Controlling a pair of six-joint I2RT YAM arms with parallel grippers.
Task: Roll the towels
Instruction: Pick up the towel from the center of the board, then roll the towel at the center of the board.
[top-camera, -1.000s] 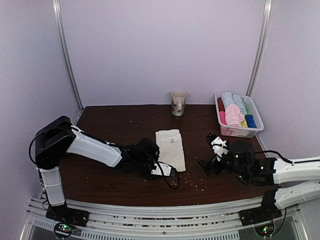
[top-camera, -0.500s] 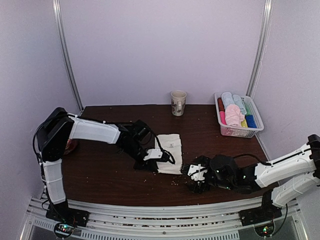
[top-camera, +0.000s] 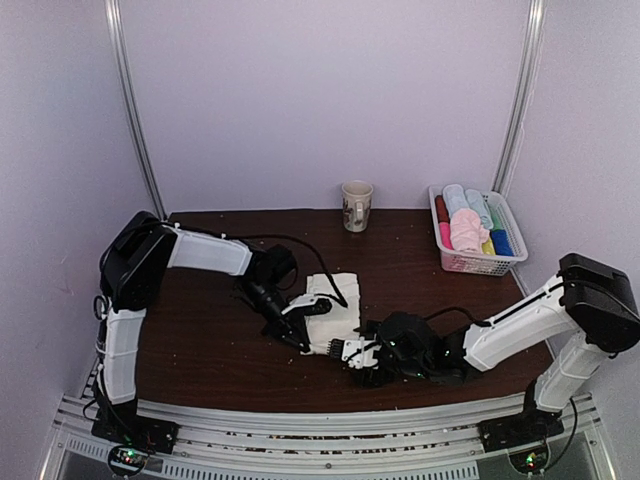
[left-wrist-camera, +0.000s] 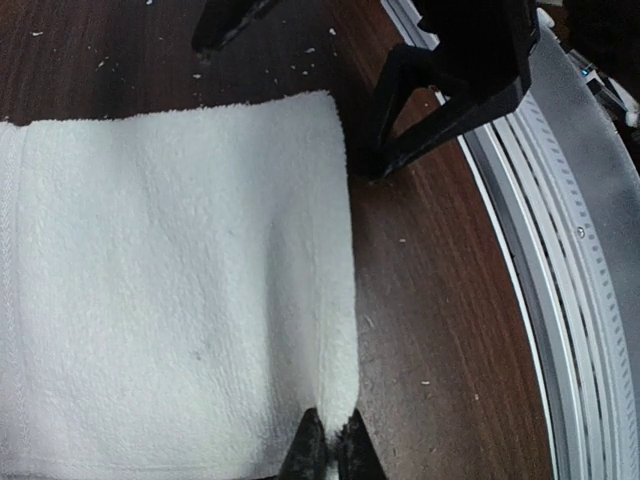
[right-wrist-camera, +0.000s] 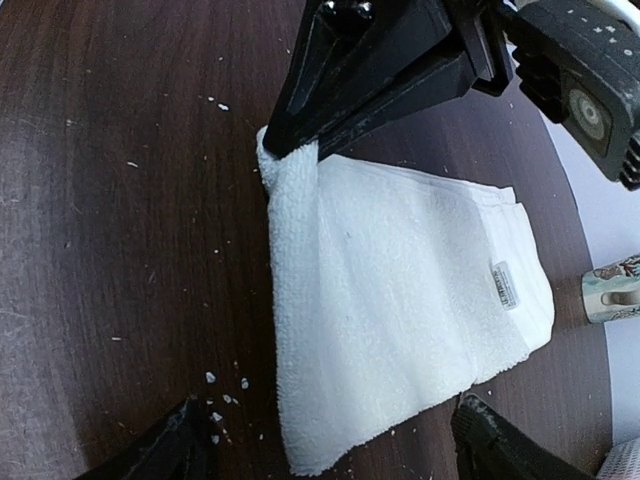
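Observation:
A cream-white towel (top-camera: 332, 303) with a small label (right-wrist-camera: 507, 285) lies flat mid-table. My left gripper (left-wrist-camera: 330, 447) is shut on the towel's near edge at one corner, lifting a small fold. In the right wrist view, that left gripper (right-wrist-camera: 292, 150) pinches the near left corner. My right gripper (right-wrist-camera: 330, 450) is open, its fingers (right-wrist-camera: 180, 440) straddling the towel's other near corner without touching the cloth. From above, the right gripper (top-camera: 353, 353) sits at the towel's front edge. A pale pink towel (top-camera: 465, 231) lies rolled in the basket.
A white basket (top-camera: 478, 263) of rolled coloured towels stands at the back right. A mug (top-camera: 356, 205) stands at the back centre. Pale crumbs (right-wrist-camera: 215, 385) dot the dark wooden table (top-camera: 200, 340). The metal rail (left-wrist-camera: 560, 300) runs along the near edge.
The right arm has swung in to the towel's near edge. The left gripper has taken hold of its corner and skewed the cloth. The right gripper's jaws have narrowed slightly.

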